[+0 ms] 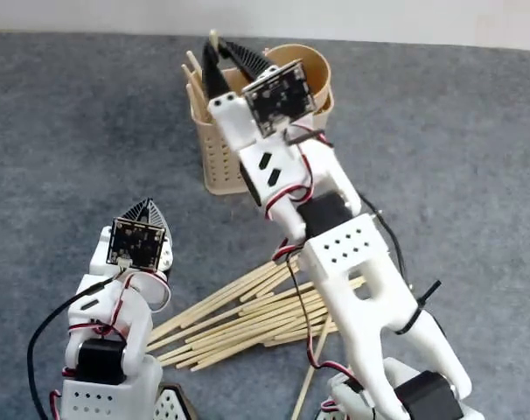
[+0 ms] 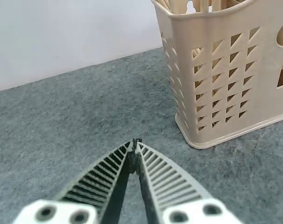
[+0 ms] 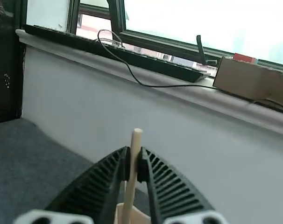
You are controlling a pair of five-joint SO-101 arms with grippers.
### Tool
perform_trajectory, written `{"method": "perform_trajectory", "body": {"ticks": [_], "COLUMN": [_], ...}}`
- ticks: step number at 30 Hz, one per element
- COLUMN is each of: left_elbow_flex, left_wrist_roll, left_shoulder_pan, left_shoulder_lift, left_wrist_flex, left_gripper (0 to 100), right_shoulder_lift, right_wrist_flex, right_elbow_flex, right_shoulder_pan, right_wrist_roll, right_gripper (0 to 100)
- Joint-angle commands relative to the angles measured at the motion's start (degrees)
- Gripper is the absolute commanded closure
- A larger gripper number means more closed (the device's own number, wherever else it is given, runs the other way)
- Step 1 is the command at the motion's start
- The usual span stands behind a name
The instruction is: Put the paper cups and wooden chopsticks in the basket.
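A beige slotted basket (image 1: 217,162) stands at the back of the grey carpet, with a brown paper cup (image 1: 307,68) and a few chopsticks (image 1: 193,80) upright in it. Directly above the basket, my right gripper (image 1: 216,48) is shut on one wooden chopstick (image 3: 132,172), held upright with its tip poking above the fingers (image 3: 158,186); the basket rim (image 3: 134,217) lies just below. A loose pile of chopsticks (image 1: 247,311) lies between the arms. My left gripper (image 2: 134,142) is shut and holds nothing; it sits low over the carpet, short of the basket (image 2: 225,70).
One stray chopstick (image 1: 309,376) lies by the right arm's base. A white wall (image 2: 62,37) runs behind the basket. Beyond it are a window sill with a black cable (image 3: 132,70) and a cardboard box (image 3: 253,81).
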Motion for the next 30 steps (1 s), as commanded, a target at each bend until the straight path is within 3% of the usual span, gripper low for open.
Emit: {"method": "perform_trajectory", "body": {"ticks": [1, 5, 13, 19, 24, 30], "left_elbow_flex": [-0.8, -0.8, -0.7, -0.7, -0.7, -0.7], "left_wrist_roll": [-0.1, -0.1, -0.1, -0.1, -0.1, -0.1], "left_shoulder_pan": [0.0, 0.0, 0.0, 0.0, 0.0, 0.0], "left_shoulder_lift": [-0.4, -0.4, -0.4, -0.4, -0.4, -0.4], "left_wrist_flex": [-1.1, -1.1, -1.1, -1.1, -1.1, -1.1], "left_gripper": [99, 99, 99, 99, 99, 99], "right_shoulder_lift": [-0.1, -0.1, -3.7, -12.1, -18.7, -25.3], "right_wrist_flex": [-1.3, 2.9, 12.7, 25.7, 34.2, 41.2], "right_elbow_flex": [-0.3, -0.7, -2.5, -2.6, -1.1, 6.7], "right_shoulder_pan": [-0.6, -0.5, -0.4, -0.2, 3.5, 7.2], "right_wrist_roll": [0.7, 0.6, 0.6, 0.6, 0.5, 0.5], "right_gripper": [92.9, 87.4, 87.4, 87.5, 87.5, 93.9]}}
